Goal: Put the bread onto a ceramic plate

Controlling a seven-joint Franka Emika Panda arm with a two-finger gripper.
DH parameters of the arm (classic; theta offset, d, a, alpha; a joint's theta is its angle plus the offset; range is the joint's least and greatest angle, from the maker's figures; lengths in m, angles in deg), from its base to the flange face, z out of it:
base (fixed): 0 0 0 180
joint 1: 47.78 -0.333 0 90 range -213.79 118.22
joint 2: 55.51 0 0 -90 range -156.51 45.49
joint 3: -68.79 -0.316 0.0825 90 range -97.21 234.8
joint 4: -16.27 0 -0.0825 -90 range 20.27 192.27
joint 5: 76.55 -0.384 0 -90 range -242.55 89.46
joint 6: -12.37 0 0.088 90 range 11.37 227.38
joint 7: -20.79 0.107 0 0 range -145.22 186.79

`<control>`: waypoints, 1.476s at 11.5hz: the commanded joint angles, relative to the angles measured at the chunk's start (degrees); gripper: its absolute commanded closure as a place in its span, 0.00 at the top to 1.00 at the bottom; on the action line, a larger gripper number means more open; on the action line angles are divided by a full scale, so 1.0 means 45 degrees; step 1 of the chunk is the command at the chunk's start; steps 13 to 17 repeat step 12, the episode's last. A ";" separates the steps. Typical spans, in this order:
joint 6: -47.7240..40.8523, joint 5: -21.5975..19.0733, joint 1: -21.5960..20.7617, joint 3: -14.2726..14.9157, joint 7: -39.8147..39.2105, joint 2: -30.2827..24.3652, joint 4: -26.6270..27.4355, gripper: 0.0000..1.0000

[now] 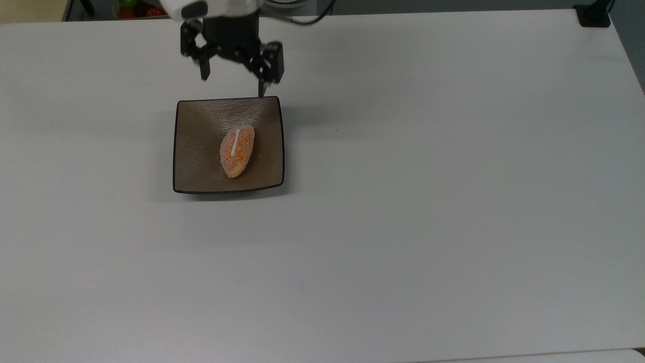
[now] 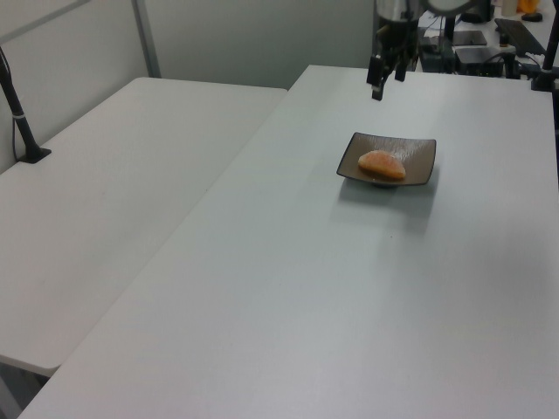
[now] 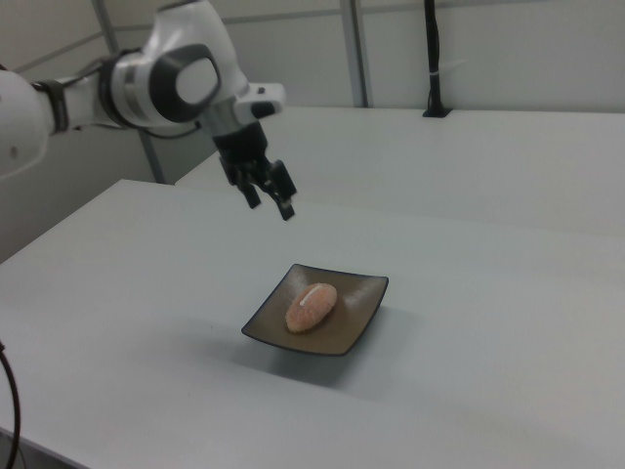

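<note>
The bread point(image 1: 237, 151) lies on the ceramic plate point(image 1: 196, 166). The gripper point(image 1: 233, 75) hangs above the table point(image 1: 428, 201), fingers point(image 1: 262, 86) apart, empty.

Glossy ceramic plate point(image 1: 201, 166), sugary rough bread point(image 1: 237, 151), matt table point(image 1: 403, 201)

The desk point(image 1: 403, 227) is wide, white and smooth. One ceramic plate point(image 1: 196, 151) stands directly on it, square, glossy and brown with a thin dark rim, nearer to the top view's left and upper edge. Its underside touches the desk surface.
</note>
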 commanded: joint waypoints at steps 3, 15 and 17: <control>-0.2101 -0.1531 0.0299 -0.0600 -0.2385 -0.1559 0.0448 1.00; -0.2689 -0.1670 0.0240 -0.0776 -0.2489 -0.1697 0.0762 1.00; -0.2689 -0.1670 0.0240 -0.0776 -0.2489 -0.1697 0.0762 1.00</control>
